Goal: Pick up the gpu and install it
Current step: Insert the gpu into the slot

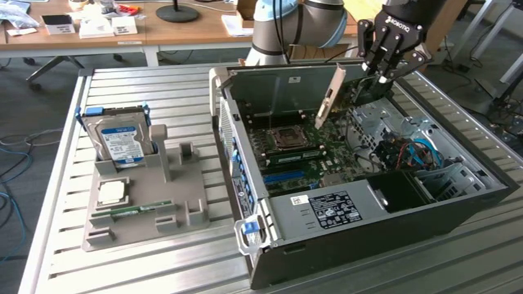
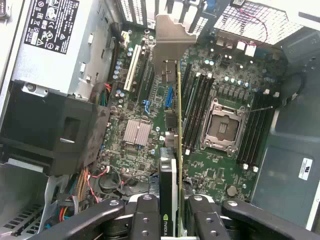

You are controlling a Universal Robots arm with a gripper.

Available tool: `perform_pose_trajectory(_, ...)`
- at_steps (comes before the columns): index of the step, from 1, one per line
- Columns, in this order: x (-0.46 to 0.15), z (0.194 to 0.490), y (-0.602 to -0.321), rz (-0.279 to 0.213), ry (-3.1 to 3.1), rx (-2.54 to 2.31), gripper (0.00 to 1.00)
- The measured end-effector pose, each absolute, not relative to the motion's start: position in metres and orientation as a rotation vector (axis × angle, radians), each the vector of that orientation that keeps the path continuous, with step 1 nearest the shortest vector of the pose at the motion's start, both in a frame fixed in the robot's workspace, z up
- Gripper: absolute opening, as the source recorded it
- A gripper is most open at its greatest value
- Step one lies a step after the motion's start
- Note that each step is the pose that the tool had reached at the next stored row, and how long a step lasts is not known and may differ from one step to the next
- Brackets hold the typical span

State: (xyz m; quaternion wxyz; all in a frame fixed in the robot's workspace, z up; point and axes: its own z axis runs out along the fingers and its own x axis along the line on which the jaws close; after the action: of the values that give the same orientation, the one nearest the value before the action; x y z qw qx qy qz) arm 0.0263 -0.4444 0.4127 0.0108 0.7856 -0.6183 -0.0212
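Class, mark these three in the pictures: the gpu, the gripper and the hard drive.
gpu (image 1: 330, 98), exterior view, on its metal end bracket.
gripper (image 1: 381, 75), exterior view, between its fingertips, shut on the gpu.
hard drive (image 1: 121, 139), exterior view, on its blue-white label.

gpu: dark card, yellow-green edge, silver bracket. pincer: black. motherboard: green, black slots, one white. case: dark grey. hard drive, 9 o'clock of the case in the exterior view: silver, blue-white label. holder: plain grey. desk: silver, ribbed.
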Motion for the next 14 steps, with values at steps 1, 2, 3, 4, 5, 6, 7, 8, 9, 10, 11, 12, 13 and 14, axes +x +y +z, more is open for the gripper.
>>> perform_pose_trajectory(1, 0.0263, 0.4127, -0.4443, -0.066, -1.929, 2.451, 0.27)
perform_pose_trajectory(2, 0.0263, 0.4127, -0.4443, -0.066, -1.929, 2.451, 0.27)
perform_pose_trajectory(3, 0.0263, 0.4127, -0.4444, -0.066, -1.929, 2.451, 0.27)
perform_pose_trajectory(4, 0.0263, 0.4127, -0.4444, -0.066, -1.929, 2.451, 0.27)
perform_pose_trajectory(5, 0.0263, 0.4127, -0.4444, -0.066, -1.929, 2.451, 0.27)
perform_pose_trajectory(6, 0.0263, 0.4127, -0.4444, -0.066, -1.929, 2.451, 0.27)
perform_pose_trajectory(7, 0.0263, 0.4127, -0.4444, -0.066, -1.929, 2.451, 0.27)
perform_pose_trajectory(8, 0.0263, 0.4127, -0.4444, -0.066, -1.929, 2.451, 0.27)
perform_pose_trajectory(9, 0.0263, 0.4127, -0.4444, -0.066, -1.929, 2.451, 0.27)
perform_pose_trajectory(10, 0.0263, 0.4127, -0.4443, -0.066, -1.929, 2.451, 0.27)
perform_pose_trajectory(11, 0.0263, 0.4127, -0.4444, -0.066, -1.929, 2.451, 0.27)
perform_pose_trajectory(12, 0.0261, 0.4127, -0.4444, -0.066, -1.929, 2.451, 0.27)
perform_pose_trajectory(13, 0.0259, 0.4127, -0.4444, -0.066, -1.929, 2.451, 0.27)
perform_pose_trajectory(14, 0.0258, 0.4126, -0.4444, -0.066, -1.930, 2.451, 0.27)
